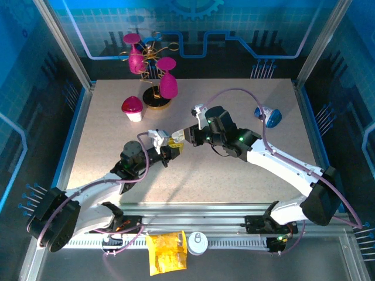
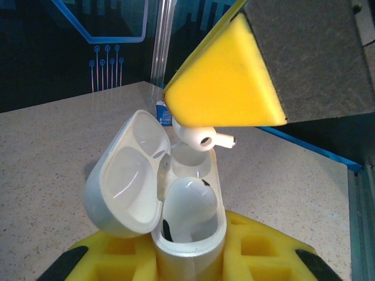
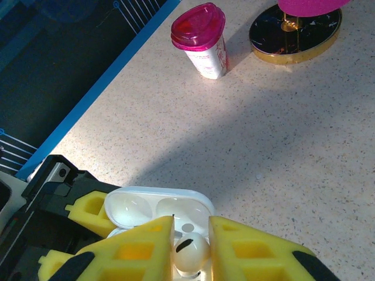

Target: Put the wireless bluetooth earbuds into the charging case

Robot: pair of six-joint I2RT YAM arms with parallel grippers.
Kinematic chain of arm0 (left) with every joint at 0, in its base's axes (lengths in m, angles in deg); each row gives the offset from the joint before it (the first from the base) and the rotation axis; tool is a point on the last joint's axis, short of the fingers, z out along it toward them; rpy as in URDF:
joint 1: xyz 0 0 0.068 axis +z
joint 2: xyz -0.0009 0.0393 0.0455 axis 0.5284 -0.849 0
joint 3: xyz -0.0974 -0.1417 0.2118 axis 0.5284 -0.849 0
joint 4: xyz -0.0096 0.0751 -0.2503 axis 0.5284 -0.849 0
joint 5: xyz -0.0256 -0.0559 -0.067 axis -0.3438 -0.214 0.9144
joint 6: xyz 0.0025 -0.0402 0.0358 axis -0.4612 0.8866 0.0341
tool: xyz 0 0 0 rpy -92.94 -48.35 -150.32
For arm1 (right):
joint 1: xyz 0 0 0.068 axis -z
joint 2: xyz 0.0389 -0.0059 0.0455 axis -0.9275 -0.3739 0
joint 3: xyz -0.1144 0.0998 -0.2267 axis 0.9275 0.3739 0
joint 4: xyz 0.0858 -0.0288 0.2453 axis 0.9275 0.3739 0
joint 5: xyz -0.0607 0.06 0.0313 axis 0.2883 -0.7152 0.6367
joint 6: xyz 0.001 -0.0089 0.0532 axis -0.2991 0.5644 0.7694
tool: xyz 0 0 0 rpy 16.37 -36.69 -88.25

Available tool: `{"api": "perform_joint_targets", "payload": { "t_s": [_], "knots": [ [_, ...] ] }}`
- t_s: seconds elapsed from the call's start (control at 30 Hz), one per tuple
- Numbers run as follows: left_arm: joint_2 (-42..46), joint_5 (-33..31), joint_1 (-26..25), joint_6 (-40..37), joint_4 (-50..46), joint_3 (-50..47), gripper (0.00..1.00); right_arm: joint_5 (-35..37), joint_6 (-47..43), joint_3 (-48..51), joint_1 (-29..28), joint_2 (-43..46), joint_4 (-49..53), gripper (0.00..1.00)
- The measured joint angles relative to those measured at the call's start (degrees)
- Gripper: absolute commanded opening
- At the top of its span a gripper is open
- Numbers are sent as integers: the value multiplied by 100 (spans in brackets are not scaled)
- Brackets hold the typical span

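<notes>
**Q:** Left wrist view: which step is shown?

**A:** The second insertion. The glossy white pill-shaped plastic charging case stands open at lower centre, its lid swung left. One small glossy white plastic earbud sits in the near socket. A second white earbud hangs just above the empty far socket, stem pointing right.

**Q:** And the grippers?

**A:** The left gripper is clenched on the case body. In the right wrist view, the right gripper pinches the second white earbud between its yellow foam pads. The next move probably means turning the stem downward, lowering it into the socket, then releasing.
</notes>
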Motion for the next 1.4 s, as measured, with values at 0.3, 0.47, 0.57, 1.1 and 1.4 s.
{"api": "perform_joint_targets", "payload": {
  "t_s": [0.3,0.47,0.57,1.1,1.4],
  "knots": [
    [0,-22,0,9,0,7,16,-2,2,0,0,0,-22,20],
    [-4,-22,0,24,2,7,16,-22,2,0,0,0,-39,20],
    [-26,-22,-2,26,2,7,16,-68,4,0,2,0,-81,20],
    [-125,-22,-2,24,9,7,16,-107,-24,-2,2,-4,-46,31],
    [-195,-20,-2,24,57,7,16,33,-37,-2,7,304,63,57]
  ]
}}
